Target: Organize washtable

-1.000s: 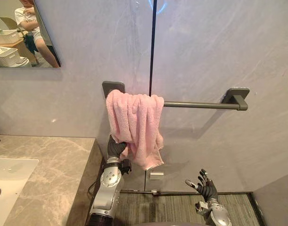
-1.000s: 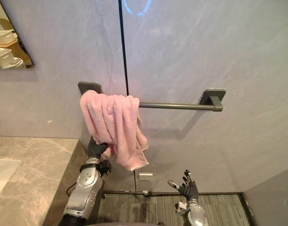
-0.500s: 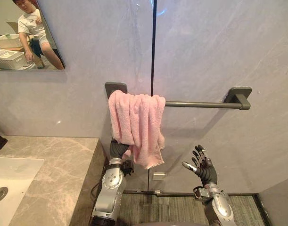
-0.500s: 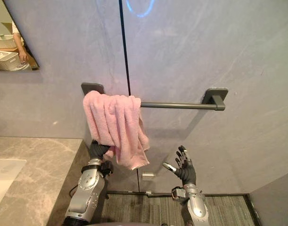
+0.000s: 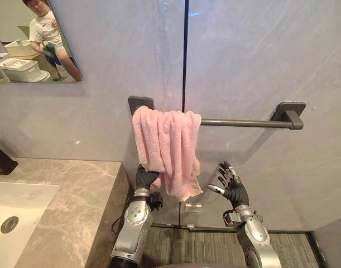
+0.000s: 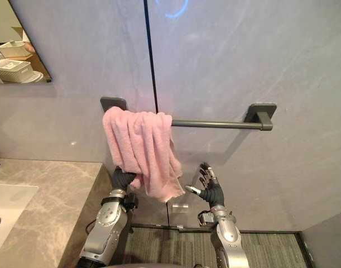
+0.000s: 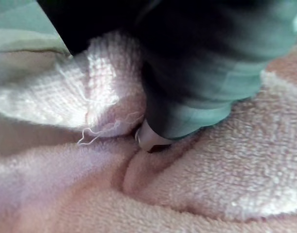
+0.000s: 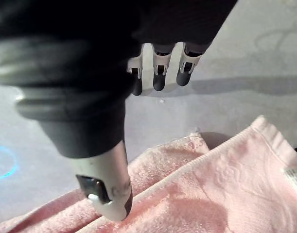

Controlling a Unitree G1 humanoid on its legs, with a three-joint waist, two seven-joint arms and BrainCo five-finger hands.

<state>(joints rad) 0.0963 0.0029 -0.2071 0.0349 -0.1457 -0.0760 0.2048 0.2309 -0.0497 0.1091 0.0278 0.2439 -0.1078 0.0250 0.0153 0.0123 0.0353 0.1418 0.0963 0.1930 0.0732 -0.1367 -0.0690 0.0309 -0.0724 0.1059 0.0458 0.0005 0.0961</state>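
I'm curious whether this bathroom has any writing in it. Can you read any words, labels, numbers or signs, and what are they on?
No text here can be read.
White tag on the pink towel: print too small to read.
Small white plate below the towel: too blurred to tell whether it bears any marking.

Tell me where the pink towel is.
In both eye views the pink towel hangs over the left end of the wall bar, the left hand at its bottom.
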